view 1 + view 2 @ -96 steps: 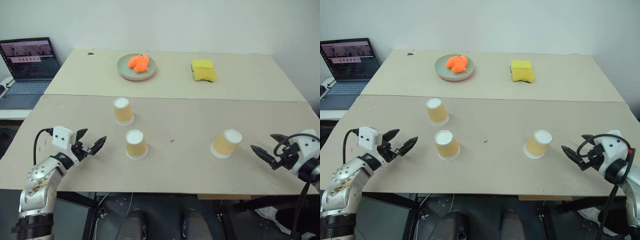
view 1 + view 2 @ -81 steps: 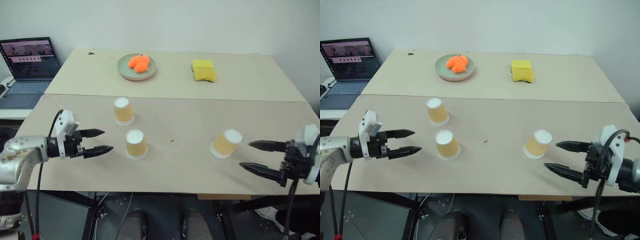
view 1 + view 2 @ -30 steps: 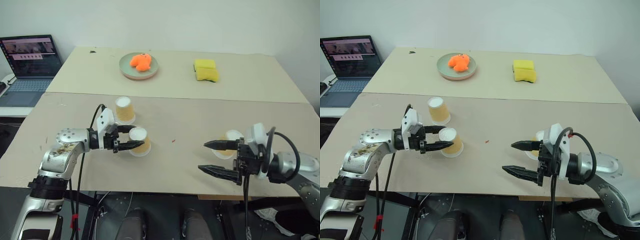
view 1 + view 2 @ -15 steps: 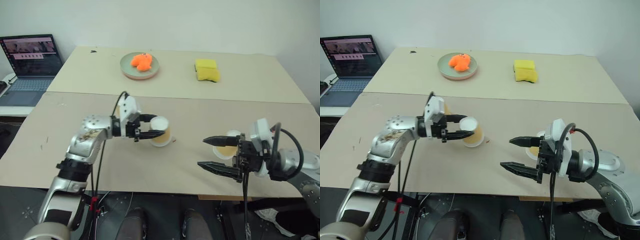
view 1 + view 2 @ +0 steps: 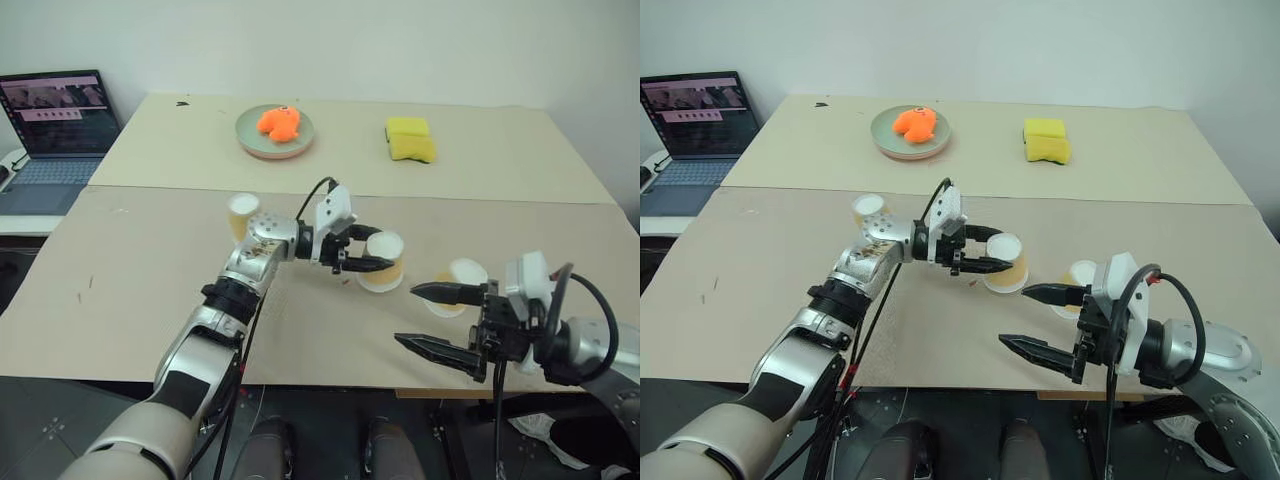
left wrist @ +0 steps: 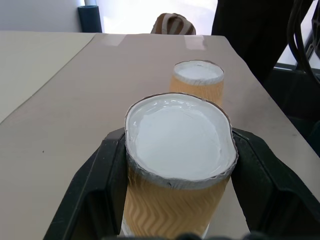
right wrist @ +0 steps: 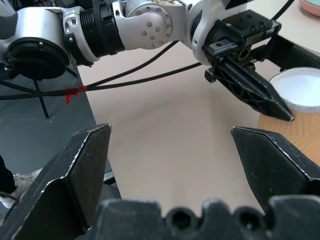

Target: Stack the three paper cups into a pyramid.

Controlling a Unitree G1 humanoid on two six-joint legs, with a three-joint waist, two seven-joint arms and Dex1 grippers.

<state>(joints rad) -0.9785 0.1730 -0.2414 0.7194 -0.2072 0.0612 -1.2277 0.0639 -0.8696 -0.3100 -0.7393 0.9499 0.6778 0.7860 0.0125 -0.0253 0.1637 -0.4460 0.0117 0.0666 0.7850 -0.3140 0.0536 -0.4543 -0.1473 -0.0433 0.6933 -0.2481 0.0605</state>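
Observation:
Three yellow-orange paper cups stand upside down, white bases up. My left gripper [image 5: 375,258] is shut on one cup [image 5: 384,262] at the table's middle; the left wrist view shows its fingers [image 6: 100,185] pressed on both sides of this cup [image 6: 177,150]. Whether it rests on the table I cannot tell. A second cup [image 5: 464,276] stands just to its right, also seen beyond the held one [image 6: 197,80]. My right gripper [image 5: 408,314] hangs open in front of that second cup, nothing between its fingers. The third cup [image 5: 241,213] stands at the left, partly behind my left arm.
At the back of the table a green plate [image 5: 250,140] holds an orange toy [image 5: 277,122], with a yellow sponge [image 5: 408,140] to its right. An open laptop [image 5: 60,125] sits off the far left. The table's front edge runs just under my right gripper.
My left gripper has carried its cup to the right, from beside the left cup to close by the right cup. The right gripper has moved left, open, to in front of the right cup.

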